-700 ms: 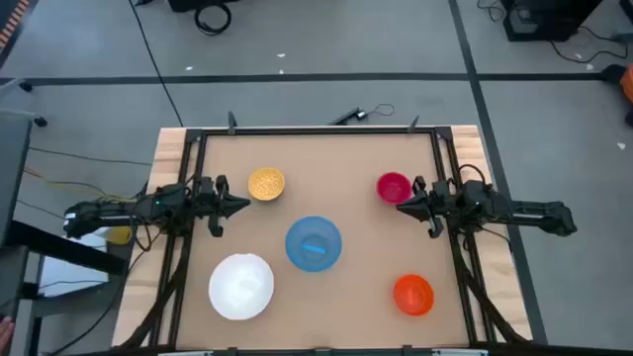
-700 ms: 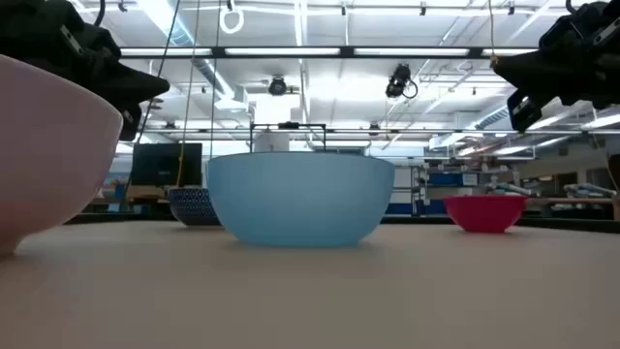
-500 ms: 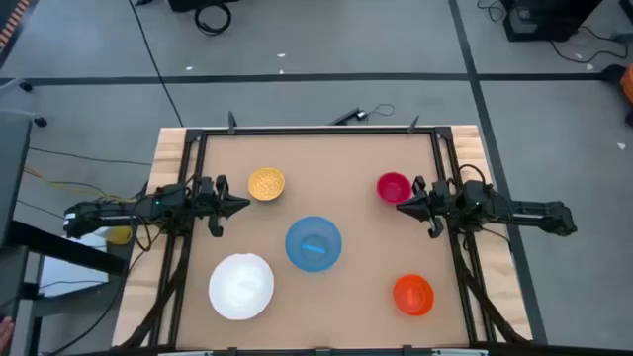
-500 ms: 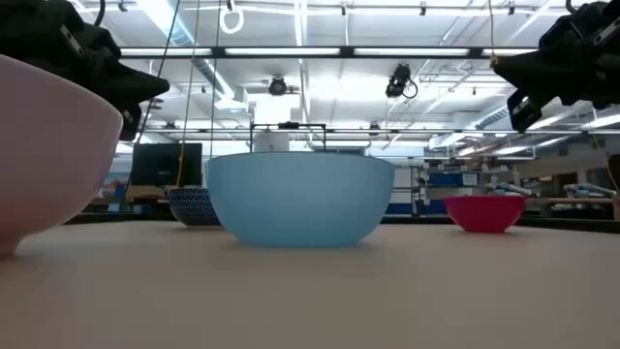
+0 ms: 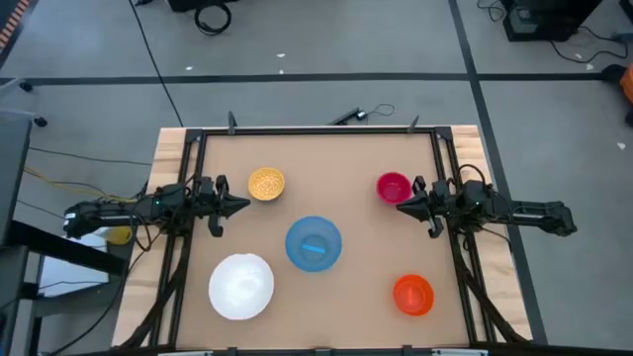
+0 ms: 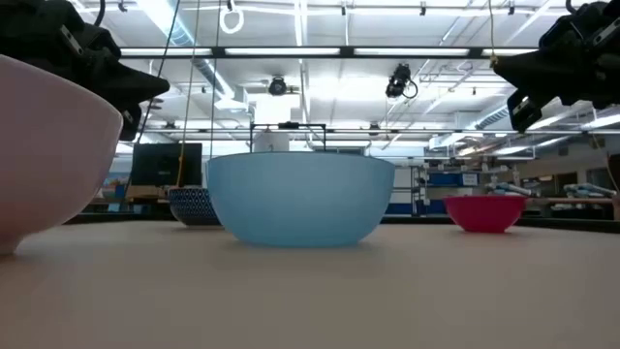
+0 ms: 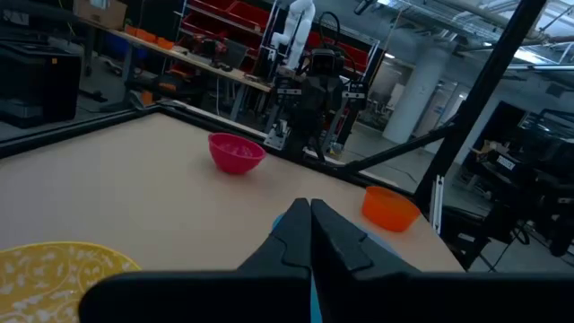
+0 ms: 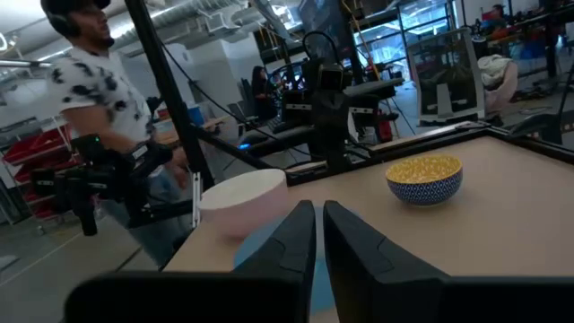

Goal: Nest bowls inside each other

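Five bowls stand apart on the tan table, each on its base. The yellow bowl [image 5: 266, 184] is far left and the magenta-red bowl [image 5: 394, 187] far right. The light blue bowl [image 5: 314, 243] is in the middle, the white bowl [image 5: 241, 286] near left and the orange bowl [image 5: 413, 295] near right. My left gripper [image 5: 245, 206] hovers shut above the table's left side, beside the yellow bowl, pointing right. My right gripper [image 5: 400, 207] hovers above the right side, just nearer than the magenta-red bowl, pointing left. Its fingers [image 8: 305, 224] are together but for a narrow slit, and nothing is between them.
A black frame rail [image 5: 316, 130] runs round the table's edges. In the right wrist view a person [image 8: 108, 108] stands beyond the table's left edge. Bare tabletop [image 5: 326, 173] lies between the yellow and magenta-red bowls.
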